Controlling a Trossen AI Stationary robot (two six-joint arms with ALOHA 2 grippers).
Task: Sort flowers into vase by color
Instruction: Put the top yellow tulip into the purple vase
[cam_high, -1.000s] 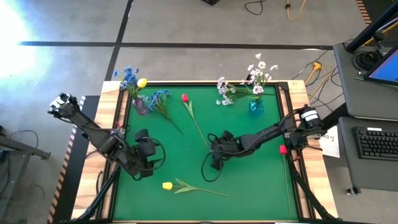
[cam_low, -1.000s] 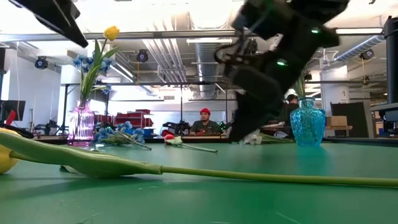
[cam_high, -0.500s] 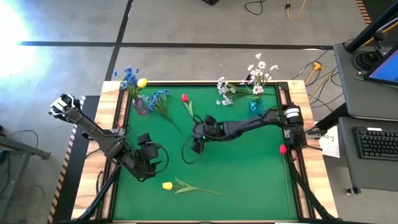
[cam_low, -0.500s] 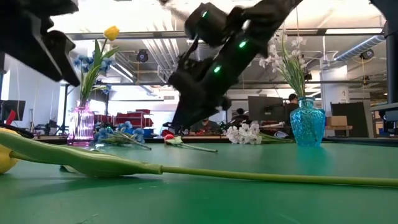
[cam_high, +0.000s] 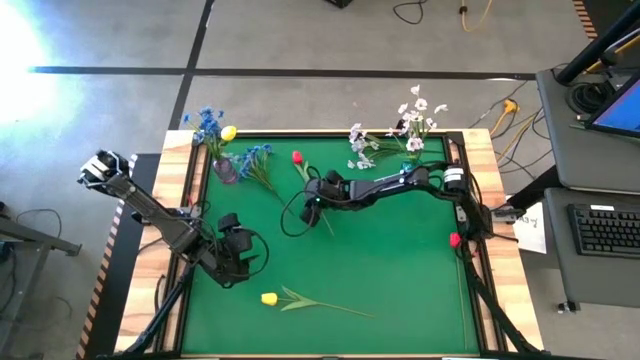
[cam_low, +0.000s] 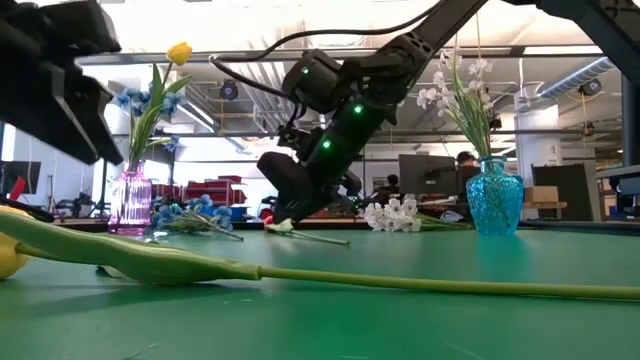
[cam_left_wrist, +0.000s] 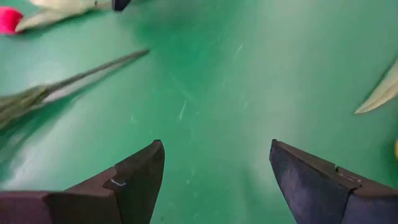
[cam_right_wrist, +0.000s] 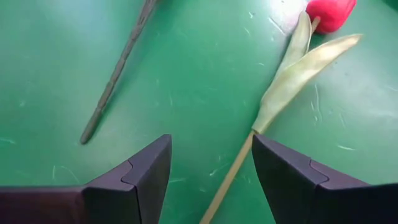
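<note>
A red tulip (cam_high: 297, 157) lies on the green mat, its stem (cam_right_wrist: 227, 180) running toward the middle. My right gripper (cam_high: 312, 205) hangs open just above that stem, one finger on each side, touching nothing (cam_right_wrist: 211, 146). My left gripper (cam_high: 232, 238) stands open over bare mat at the near left (cam_left_wrist: 217, 149). A yellow tulip (cam_high: 269, 298) lies flat near the front edge. A purple vase (cam_high: 226, 170) holds blue flowers (cam_high: 207, 122) and a yellow tulip (cam_high: 228, 132). More blue flowers (cam_high: 257, 155) lie beside it. A teal vase (cam_high: 412, 170) holds white blossoms.
A loose spray of white blossoms (cam_high: 360, 150) lies at the far edge, left of the teal vase (cam_low: 493, 197). Wooden rails (cam_high: 186, 200) border the mat on the left and right. The mat's middle is bare (cam_high: 400, 270).
My right gripper has swung from the table's middle toward the left and far edge and now hangs over the red tulip's stem, still open. My left gripper has sunk closer to the mat at the near left. No flower has moved.
</note>
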